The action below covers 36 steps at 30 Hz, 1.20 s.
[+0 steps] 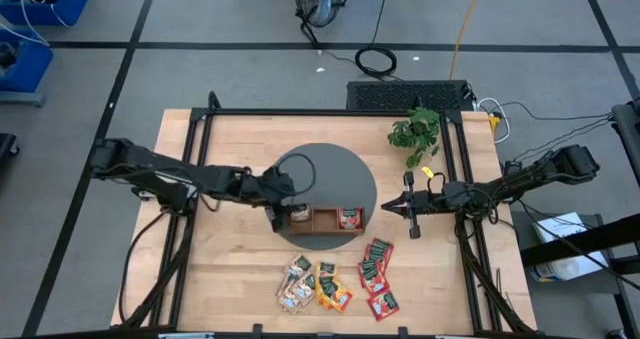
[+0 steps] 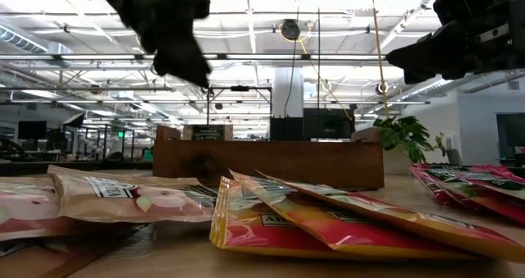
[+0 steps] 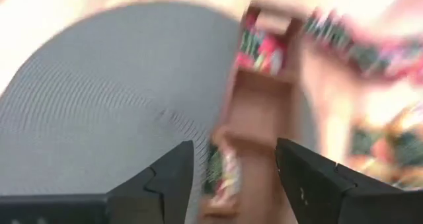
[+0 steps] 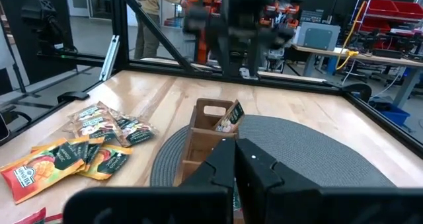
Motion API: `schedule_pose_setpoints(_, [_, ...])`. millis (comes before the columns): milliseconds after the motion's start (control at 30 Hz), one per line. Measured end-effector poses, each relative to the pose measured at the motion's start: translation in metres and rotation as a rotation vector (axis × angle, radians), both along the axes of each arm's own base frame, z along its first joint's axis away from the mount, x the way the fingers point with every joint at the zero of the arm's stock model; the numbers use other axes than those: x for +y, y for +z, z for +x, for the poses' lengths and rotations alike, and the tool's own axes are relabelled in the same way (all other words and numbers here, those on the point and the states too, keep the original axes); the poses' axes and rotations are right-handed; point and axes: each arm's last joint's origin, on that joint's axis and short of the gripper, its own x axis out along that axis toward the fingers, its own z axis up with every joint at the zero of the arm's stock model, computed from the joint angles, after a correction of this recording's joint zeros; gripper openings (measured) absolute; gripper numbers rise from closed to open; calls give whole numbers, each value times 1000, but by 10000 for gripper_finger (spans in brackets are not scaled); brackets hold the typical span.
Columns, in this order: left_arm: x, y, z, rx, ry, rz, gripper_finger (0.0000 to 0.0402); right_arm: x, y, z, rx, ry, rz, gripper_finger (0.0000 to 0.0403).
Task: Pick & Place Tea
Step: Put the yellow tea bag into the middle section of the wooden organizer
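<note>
Tea packets (image 1: 335,284) are lying in loose piles on the wooden table (image 1: 230,269) — beige-brown ones, orange-yellow ones and red ones side by side. One beige packet (image 4: 228,120) is leaning in the end compartment of the wooden tray (image 1: 325,219), and a red one (image 1: 349,217) is sitting in the opposite end. The left gripper (image 3: 232,178) is hovering just above that beige packet, fingers spread apart and gripping nothing. The right gripper (image 1: 412,207) is waiting beside the round grey mat (image 1: 340,174) — fingers pressed together, empty.
</note>
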Motion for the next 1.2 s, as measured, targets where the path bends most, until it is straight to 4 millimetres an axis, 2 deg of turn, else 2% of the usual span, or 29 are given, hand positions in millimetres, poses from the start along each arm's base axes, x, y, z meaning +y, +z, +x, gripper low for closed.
schedule_pose_setpoints(133, [-17,21,-3,-107,-12,-98,211,0,-1,0,8,2,-14,0])
schedule_pose_setpoints(200, [-34,22,-5,-123,-78,-105,195,0,-1,0,6,2,-15,0])
schedule_pose_setpoints(300, [-65,20,4,-192,-175,-123,161,0,-2,0,18,6,-18,0])
schedule_pose_setpoints(533, [-133,-19,21,-284,-302,-93,59,4,-1,0,13,133,-7,0])
schedule_pose_setpoints(667, [-159,-47,27,-301,-383,-61,8,5,-3,-1,29,162,10,0])
schedule_pose_setpoints(833, [-179,-79,45,-263,-410,-44,13,5,-7,-1,76,160,15,0])
schedule_pose_setpoints(967, [-186,-99,64,-208,-480,-85,9,9,-9,-2,106,209,100,0])
schedule_pose_setpoints(1067, [-192,-104,78,-203,-505,-125,4,22,-10,1,155,252,140,0])
schedule_pose_setpoints(1200, [-202,-101,87,-181,-513,-149,13,57,-3,17,215,327,89,0])
